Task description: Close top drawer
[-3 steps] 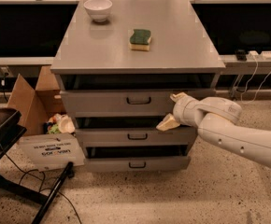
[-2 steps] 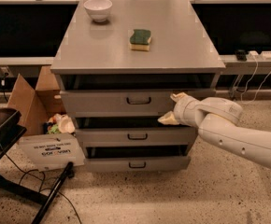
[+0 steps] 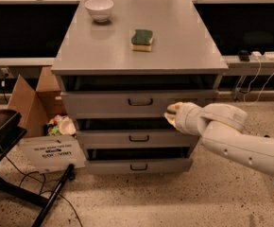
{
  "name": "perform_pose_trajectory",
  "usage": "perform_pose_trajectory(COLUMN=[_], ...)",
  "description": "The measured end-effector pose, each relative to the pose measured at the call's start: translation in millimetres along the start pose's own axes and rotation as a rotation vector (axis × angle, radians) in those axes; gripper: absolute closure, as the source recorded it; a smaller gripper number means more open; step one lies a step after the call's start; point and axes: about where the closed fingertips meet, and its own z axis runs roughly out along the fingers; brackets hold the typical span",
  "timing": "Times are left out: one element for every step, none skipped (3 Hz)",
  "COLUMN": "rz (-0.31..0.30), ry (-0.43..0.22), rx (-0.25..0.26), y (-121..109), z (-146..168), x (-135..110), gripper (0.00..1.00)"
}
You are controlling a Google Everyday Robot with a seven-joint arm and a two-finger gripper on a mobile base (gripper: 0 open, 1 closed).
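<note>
At the far left a cardboard box [image 3: 26,103] stands open on the floor beside the bench [image 3: 184,46]. On the bench top we see a white bowl [image 3: 98,8] at the back left and a green sponge [image 3: 142,39] nearer the middle. Below them the top drawer [image 3: 104,104] sits just under the bench top, with a dark gap above its front panel and its wire handle [image 3: 140,101] at centre. The gripper [image 3: 170,115] lies right of that handle, against the panel's lower right part — it is partly open and closing. Compared with a second ago, it is less widely open — the drawer itself looks unchanged.
</note>
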Motion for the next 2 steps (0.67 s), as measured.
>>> perform_pose_trajectory(rz=[0.005,-0.121], ry=[0.122,0.275], rx=[-0.037,-0.106], y=[23.7,60.7], z=[-51.5,-88.0], x=[5.8,16.5], gripper=[0.98,1.00])
